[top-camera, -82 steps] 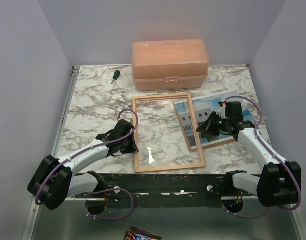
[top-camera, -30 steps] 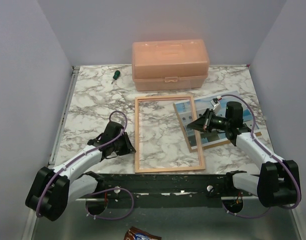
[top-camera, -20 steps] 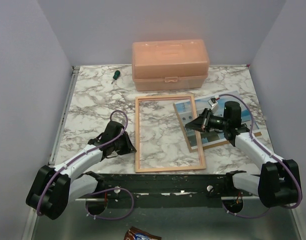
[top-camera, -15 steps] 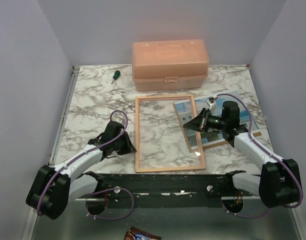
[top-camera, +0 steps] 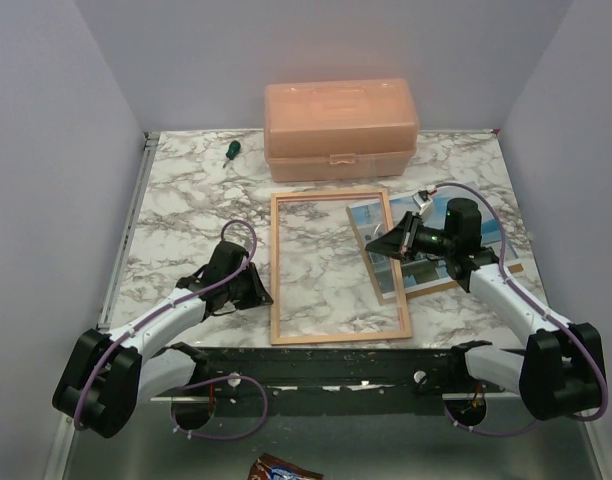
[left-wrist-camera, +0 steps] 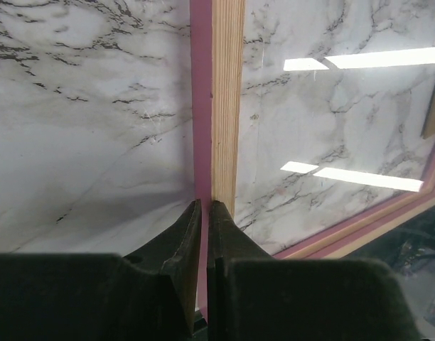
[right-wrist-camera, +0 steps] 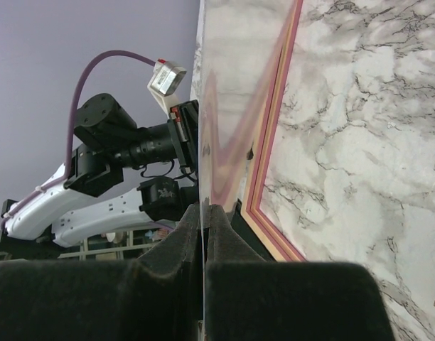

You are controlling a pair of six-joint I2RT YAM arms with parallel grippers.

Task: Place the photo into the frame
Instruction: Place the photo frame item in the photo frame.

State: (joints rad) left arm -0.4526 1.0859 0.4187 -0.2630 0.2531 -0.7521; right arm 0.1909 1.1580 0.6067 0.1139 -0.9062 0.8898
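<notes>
The frame [top-camera: 336, 336] lies flat on the marble table with its pale wood back up; its pink edge shows in the left wrist view [left-wrist-camera: 226, 106]. My left gripper [top-camera: 258, 292] sits at the frame's left rail, jaws pinched on the thin pink lip [left-wrist-camera: 204, 204]. My right gripper [top-camera: 391, 245] is shut on the clear pane [top-camera: 371, 222], holding it tilted up over the frame's right rail. In the right wrist view the pane [right-wrist-camera: 221, 106] stands nearly edge-on between the fingers [right-wrist-camera: 203, 207], its gloss mirroring the frame [right-wrist-camera: 271, 163].
A brown backing board [top-camera: 441, 285] lies under the photo at the right. A peach plastic box [top-camera: 341, 115] stands at the back, with a small green screwdriver [top-camera: 229, 150] to its left. A wrapper [top-camera: 276, 468] lies below the table's near edge.
The right gripper has tipped the clear pane up and carried it slightly left and away, over the frame's right rail. The frame was turned straighter earlier. The left arm holds still.
</notes>
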